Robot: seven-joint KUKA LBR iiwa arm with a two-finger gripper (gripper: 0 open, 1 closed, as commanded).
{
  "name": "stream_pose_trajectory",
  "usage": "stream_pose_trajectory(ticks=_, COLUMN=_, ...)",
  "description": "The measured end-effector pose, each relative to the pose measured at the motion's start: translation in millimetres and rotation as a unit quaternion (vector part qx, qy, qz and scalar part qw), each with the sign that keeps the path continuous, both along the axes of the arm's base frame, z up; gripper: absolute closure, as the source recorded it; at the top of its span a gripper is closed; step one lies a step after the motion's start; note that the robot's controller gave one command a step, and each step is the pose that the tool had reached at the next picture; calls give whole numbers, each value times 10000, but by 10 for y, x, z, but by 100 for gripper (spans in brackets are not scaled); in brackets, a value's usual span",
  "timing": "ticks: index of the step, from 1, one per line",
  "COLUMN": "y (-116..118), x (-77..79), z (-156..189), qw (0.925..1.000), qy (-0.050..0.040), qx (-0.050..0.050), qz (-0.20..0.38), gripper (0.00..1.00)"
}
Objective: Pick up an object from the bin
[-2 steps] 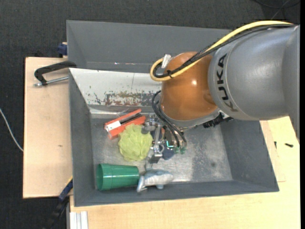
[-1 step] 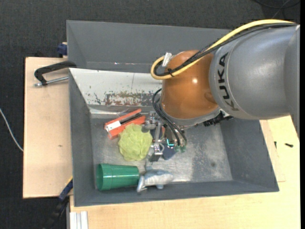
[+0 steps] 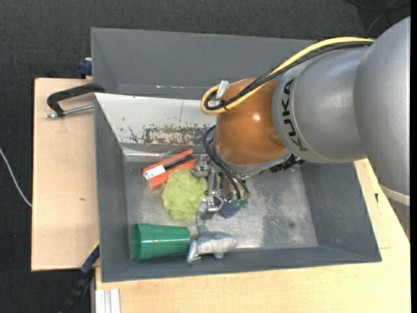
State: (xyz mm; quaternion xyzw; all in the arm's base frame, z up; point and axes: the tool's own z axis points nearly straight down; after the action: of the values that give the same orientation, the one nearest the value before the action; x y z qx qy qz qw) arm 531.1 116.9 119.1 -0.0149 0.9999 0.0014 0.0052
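- Locating the gripper (image 3: 220, 197), we find it low in the middle of the grey metal bin (image 3: 109, 194), just beside the right edge of a crumpled yellow-green soft lump (image 3: 180, 195).
- We cannot tell whether the gripper is apart or together.
- A grey-blue fish-shaped toy (image 3: 212, 244) and a green plastic cup (image 3: 159, 241), tipped on its side, lie near the front wall.
- We judge the pick not yet done: securing and raising remain.

- Bright, even overhead light across bin (image 3: 107, 175).
- Glare on bin's back wall, washed pale.
- Soft shadow on bin floor under arm (image 3: 326, 109); sheen on arm's casing above bin's right side.
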Motion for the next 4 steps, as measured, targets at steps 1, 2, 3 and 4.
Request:
stream_pose_trajectory(ticks=1, y=-34, x=26, z=-196, qw=10000, qy=10, qx=-5, qz=6, gripper=0)
stream_pose_trajectory(ticks=2, y=-1, x=29, z=127, qw=9999, qy=51, qx=-8, qz=-132, gripper=0)
stream_pose_trajectory(ticks=3, y=-34, x=227, z=180, qw=9956, qy=-27, qx=-7, qz=936, gripper=0)
stream_pose_trajectory(ticks=4, y=-178, x=251, z=-315, qw=9986, qy=33, qx=-11, qz=526, gripper=0)
